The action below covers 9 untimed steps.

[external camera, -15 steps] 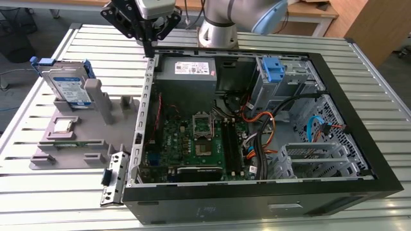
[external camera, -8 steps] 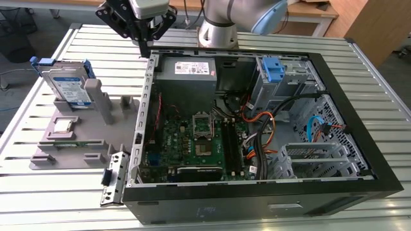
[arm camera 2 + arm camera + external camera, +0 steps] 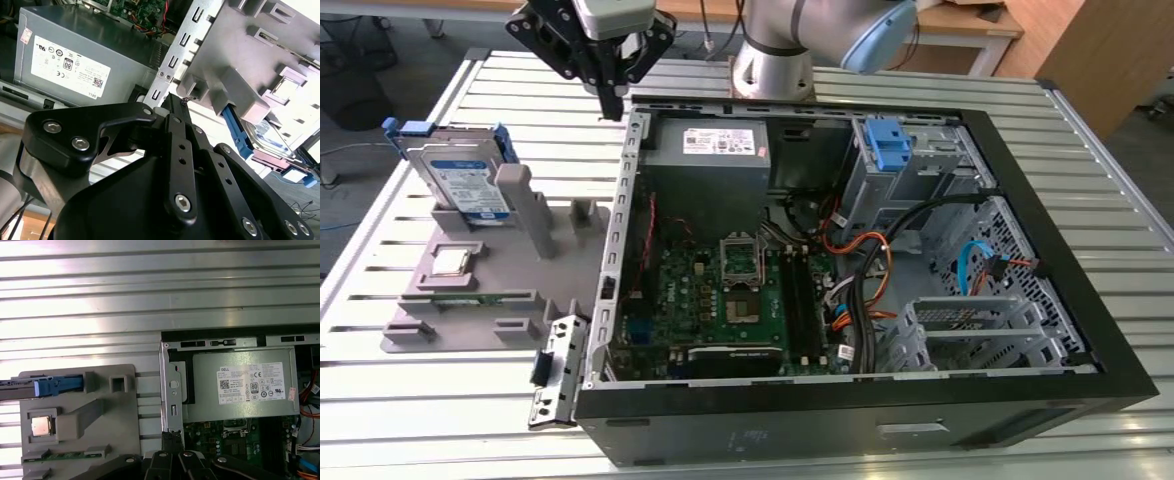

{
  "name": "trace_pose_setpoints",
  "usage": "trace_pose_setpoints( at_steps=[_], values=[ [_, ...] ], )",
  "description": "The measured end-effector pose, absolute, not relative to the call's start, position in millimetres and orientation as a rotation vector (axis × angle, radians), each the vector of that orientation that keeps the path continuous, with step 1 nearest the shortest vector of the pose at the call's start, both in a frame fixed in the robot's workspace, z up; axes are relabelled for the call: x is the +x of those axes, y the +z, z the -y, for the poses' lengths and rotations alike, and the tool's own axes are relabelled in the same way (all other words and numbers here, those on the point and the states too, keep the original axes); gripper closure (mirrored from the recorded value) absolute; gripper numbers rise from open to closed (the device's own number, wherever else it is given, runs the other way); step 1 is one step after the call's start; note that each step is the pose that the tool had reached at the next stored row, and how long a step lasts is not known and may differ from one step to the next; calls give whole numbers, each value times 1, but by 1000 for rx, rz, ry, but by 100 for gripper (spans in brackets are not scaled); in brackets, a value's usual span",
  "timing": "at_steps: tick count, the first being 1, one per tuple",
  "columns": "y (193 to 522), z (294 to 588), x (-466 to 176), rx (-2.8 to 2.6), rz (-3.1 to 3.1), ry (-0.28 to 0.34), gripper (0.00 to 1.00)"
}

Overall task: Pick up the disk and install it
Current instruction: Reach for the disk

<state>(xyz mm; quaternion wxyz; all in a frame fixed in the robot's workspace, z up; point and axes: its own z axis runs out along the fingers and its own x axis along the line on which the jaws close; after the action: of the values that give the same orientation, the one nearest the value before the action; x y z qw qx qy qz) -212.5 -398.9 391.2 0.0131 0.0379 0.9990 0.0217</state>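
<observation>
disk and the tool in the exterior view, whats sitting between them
Nothing sits there. In the exterior view only bare slats of the table lie between the tool and the disk, which stands upright in the grey fixture.

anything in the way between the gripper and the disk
Nothing visible: the gripper hangs by the case corner, and only table slats lie between it and the disk, upright in the grey holder toward the exterior view's left.

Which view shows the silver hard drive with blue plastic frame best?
The exterior view: the silver hard drive shows its labelled face. The first wrist view shows its edge; the second wrist view, a part.
</observation>
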Motion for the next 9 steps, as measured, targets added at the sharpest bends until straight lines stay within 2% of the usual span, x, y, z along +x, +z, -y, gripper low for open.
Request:
trace_pose_setpoints(
  at_steps=[9],
  values=[
    [391, 399, -215, 118, -3113, 68, 90]
  ],
)
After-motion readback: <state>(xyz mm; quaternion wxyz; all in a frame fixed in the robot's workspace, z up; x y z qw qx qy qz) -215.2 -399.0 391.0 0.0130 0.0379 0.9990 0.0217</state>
